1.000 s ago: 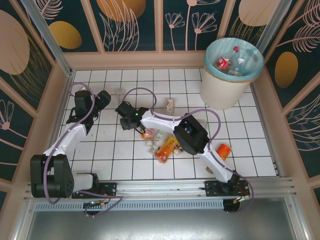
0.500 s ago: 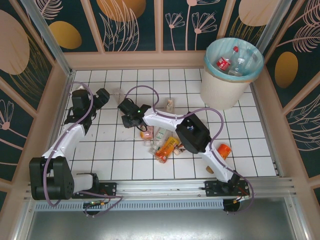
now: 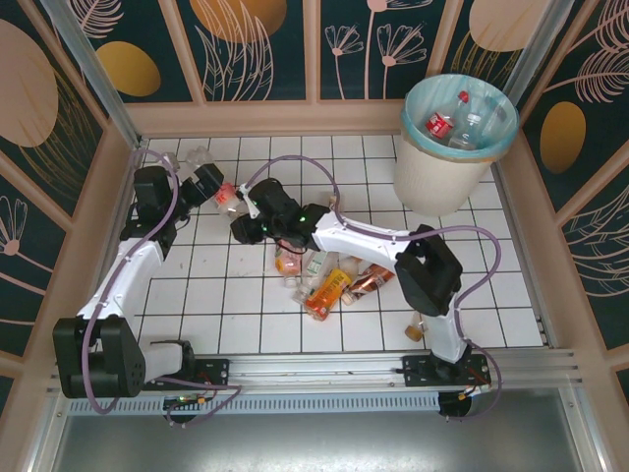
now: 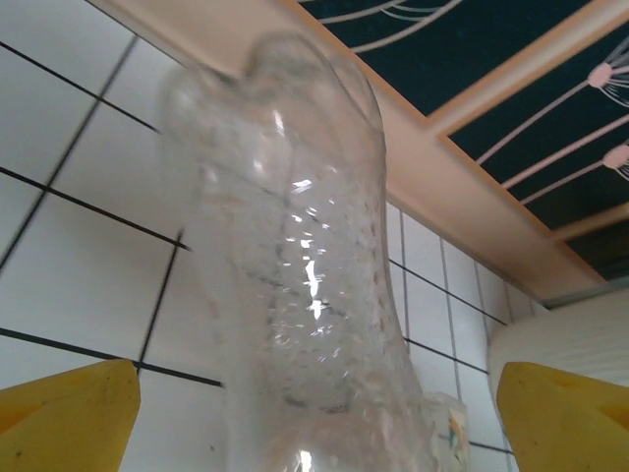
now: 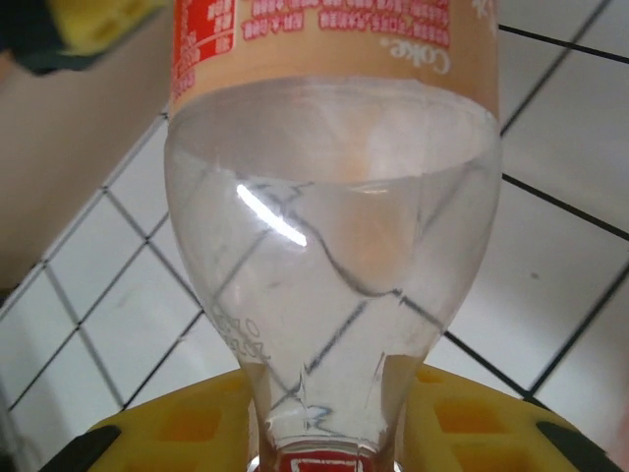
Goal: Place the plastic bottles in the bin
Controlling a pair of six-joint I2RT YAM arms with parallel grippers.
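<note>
Clear plastic: a red-labelled bottle (image 5: 334, 265) is pinched at its neck in the right gripper (image 5: 326, 442). The left gripper (image 4: 314, 418) stands spread around a clear bottle (image 4: 295, 246). A handover to the left gripper comes next, I judge, since both grippers are at the same bottle.

White tiled tabletop (image 3: 246, 324), pale wooden frame around it (image 3: 295, 118), dark teal floral panels (image 3: 265, 49) on far and side walls, aluminium rail (image 3: 324, 366) along near edge.

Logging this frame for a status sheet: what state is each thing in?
left gripper: open, clear bottle between its fingers
right gripper: shut on the red-label bottle, at its neck
bin: upright, partly filled
loose bottles: lying on the table
</note>
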